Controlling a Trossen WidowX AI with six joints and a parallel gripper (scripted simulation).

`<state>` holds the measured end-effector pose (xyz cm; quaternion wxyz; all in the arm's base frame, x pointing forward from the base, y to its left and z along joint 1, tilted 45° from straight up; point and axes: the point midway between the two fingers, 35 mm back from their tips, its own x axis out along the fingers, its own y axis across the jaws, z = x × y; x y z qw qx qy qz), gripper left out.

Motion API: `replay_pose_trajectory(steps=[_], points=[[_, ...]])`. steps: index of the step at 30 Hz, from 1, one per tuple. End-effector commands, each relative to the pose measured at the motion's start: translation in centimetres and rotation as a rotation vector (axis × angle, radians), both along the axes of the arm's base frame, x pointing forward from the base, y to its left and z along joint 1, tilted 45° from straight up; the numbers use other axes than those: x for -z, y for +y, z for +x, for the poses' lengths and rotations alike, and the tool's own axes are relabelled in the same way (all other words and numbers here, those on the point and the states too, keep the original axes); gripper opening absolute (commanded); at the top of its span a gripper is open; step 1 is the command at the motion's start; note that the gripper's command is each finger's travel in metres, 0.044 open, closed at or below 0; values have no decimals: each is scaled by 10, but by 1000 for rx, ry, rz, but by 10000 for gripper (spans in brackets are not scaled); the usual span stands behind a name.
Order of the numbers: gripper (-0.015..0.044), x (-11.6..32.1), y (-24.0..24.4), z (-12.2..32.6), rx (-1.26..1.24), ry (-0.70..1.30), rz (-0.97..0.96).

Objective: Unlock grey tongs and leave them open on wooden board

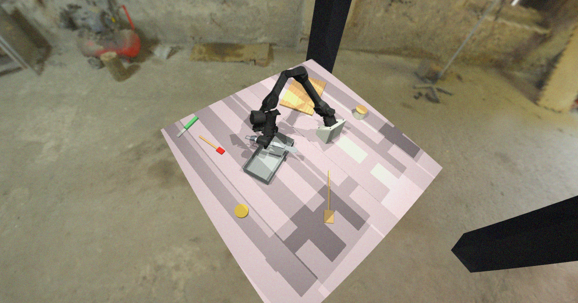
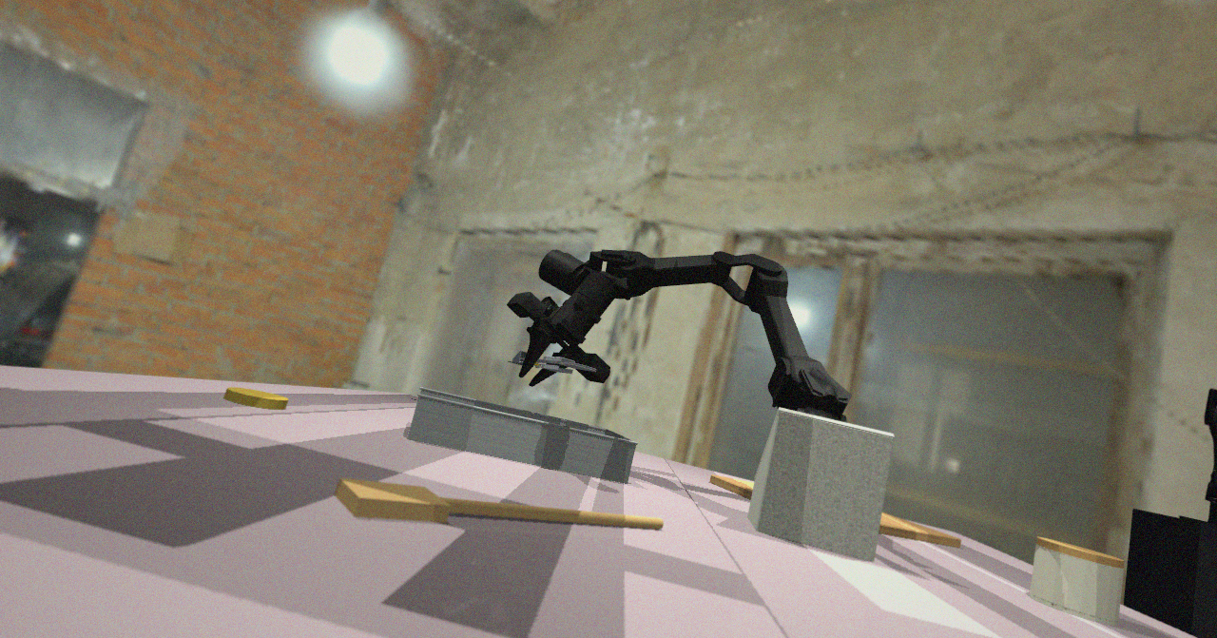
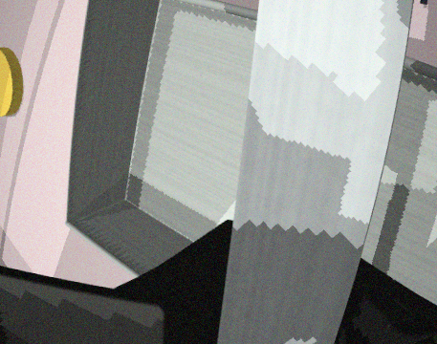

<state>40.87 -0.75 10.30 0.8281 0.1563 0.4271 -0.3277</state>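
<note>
The grey tongs [image 1: 283, 149] [image 2: 555, 366] [image 3: 314, 167] are held roughly level, a little above the grey roasting tin [image 1: 255, 176] [image 2: 485, 434] [image 3: 108, 119], and cross over it. My gripper [image 1: 263, 141] [image 2: 529, 377] [image 3: 270, 240] is shut on the tongs, angled down at them. Their ends stick out on both sides of the fingers. I cannot tell whether the lock is engaged. The wooden board [image 1: 296, 99] [image 2: 923, 531] lies at the back of the table, partly beneath my arm in the top view.
A pale base block [image 1: 331, 132] [image 2: 820, 481] carries my arm. A wooden-lidded jar [image 1: 359, 113] [image 2: 1074, 583] stands right of the board. A green-handled tool [image 1: 190, 122], a red-headed spatula [image 1: 220, 150], a yellow disc [image 1: 241, 210] [image 2: 255, 397] and a wooden spatula [image 1: 328, 216] [image 2: 391, 499] lie around the tin.
</note>
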Motion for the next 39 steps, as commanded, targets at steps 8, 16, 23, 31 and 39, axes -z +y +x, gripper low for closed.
replay_pose_trajectory(steps=[8,16,23,31,39], points=[[-150,3,1,0,111,93,-74],[-150,3,0,-2,187,160,-153],[-150,1,0,-4,242,207,-234],[-150,-2,0,-4,271,232,-290],[-150,-9,-9,-9,289,227,-278]])
